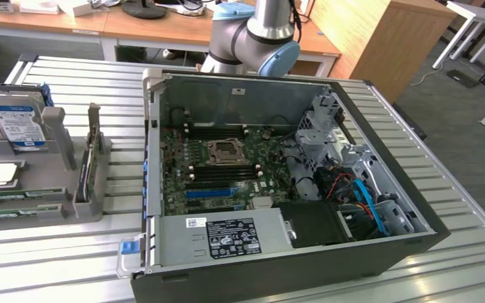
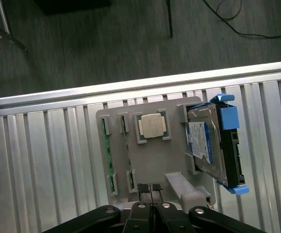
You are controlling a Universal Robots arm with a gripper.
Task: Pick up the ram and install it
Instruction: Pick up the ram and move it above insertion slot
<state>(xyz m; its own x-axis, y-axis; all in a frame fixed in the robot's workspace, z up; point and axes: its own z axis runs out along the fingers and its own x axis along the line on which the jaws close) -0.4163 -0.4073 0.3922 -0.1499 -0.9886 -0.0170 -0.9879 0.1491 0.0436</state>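
Slatted metal table [image 2: 43, 160] under me carries a grey holder [image 2: 150, 160] where the ram [image 2: 107, 155] lies in its slot, untouched, near but clear of my gripper [image 2: 149, 188], which is clenched shut on nothing

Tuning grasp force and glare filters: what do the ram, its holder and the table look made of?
The ram: green circuit board, matte, a thin strip. The holder: uniform matte grey, chunky moulded shapes, probably plastic. The table: ribbed silver slats with a sheen, likely aluminium.
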